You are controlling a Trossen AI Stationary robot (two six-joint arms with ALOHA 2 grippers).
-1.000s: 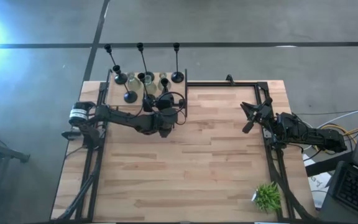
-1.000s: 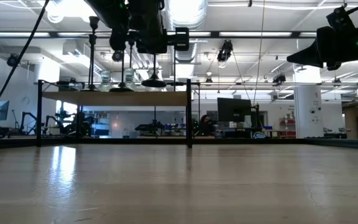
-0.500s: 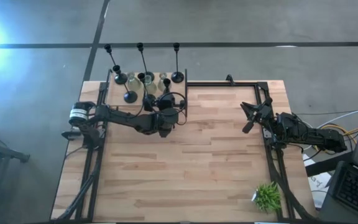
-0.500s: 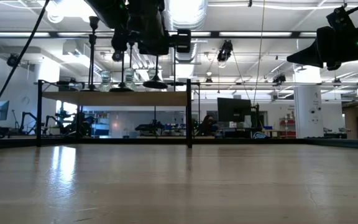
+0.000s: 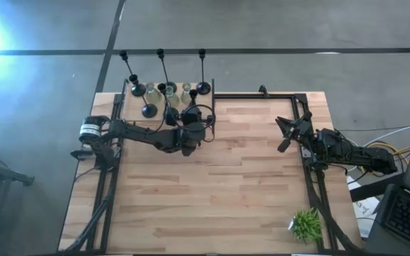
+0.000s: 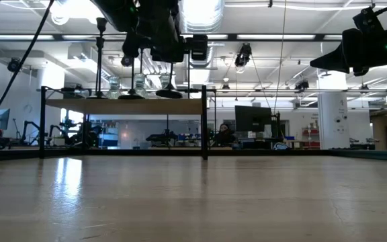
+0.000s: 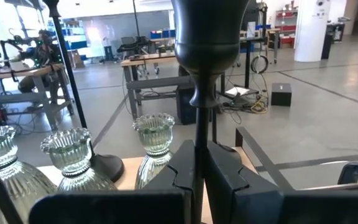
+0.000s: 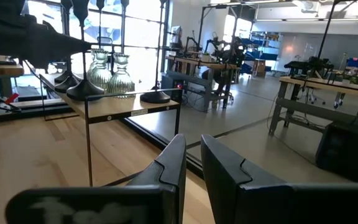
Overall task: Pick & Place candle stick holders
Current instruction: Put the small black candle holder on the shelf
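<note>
Black candle stick holder (image 7: 199, 74) in left hand (image 7: 194, 177), unlabelled.

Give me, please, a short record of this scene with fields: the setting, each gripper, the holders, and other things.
setting: wooden table with a raised shelf at its far left corner
left gripper: shut on the thin stem of a black candle stick holder, at the shelf
right gripper: holds nothing, waits at the table's right edge
glass holders: three, pale green and clear, upright on the shelf
other black holders: tall and short, standing on the shelf
other things: small potted plant at the near right corner
</note>
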